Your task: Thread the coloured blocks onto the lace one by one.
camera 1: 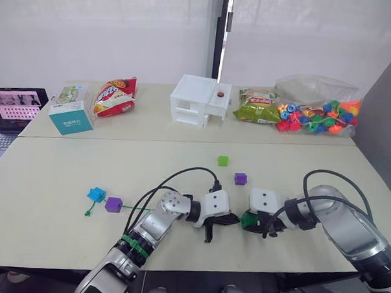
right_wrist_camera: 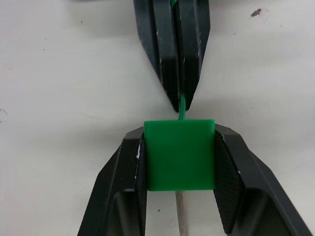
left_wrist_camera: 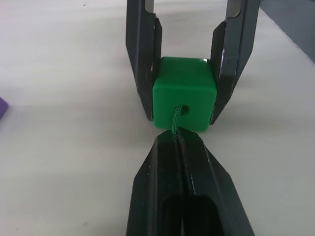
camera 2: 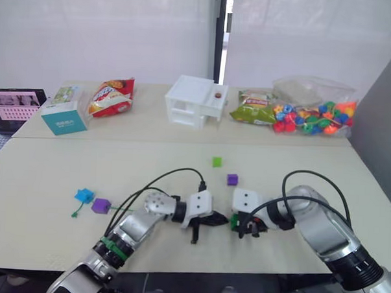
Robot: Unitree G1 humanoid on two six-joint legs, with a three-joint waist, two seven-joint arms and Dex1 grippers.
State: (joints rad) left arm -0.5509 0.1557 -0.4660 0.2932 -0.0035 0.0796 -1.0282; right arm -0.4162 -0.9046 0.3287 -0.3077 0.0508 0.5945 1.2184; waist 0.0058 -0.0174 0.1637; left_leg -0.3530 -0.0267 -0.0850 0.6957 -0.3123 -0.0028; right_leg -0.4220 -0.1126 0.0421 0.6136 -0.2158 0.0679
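A: Head view? 
B: Both pincers meet low over the pale table (camera 1: 64,180), dark green plastic cube (camera 1: 248,219) between them.

A: Left wrist? 
B: Left pincer (left_wrist_camera: 178,140) pinched closed on thin green lace (left_wrist_camera: 176,122) entering the cube's hole.

A: Right wrist? 
B: Right pincer (right_wrist_camera: 180,162) clamps that cube.

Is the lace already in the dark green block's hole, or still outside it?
In. The lace enters the hole of the dark green block, held by the right pincer.

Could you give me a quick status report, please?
Left gripper shut on lace, feeding it into dark green block. Right gripper shut on block. Nothing in the way.
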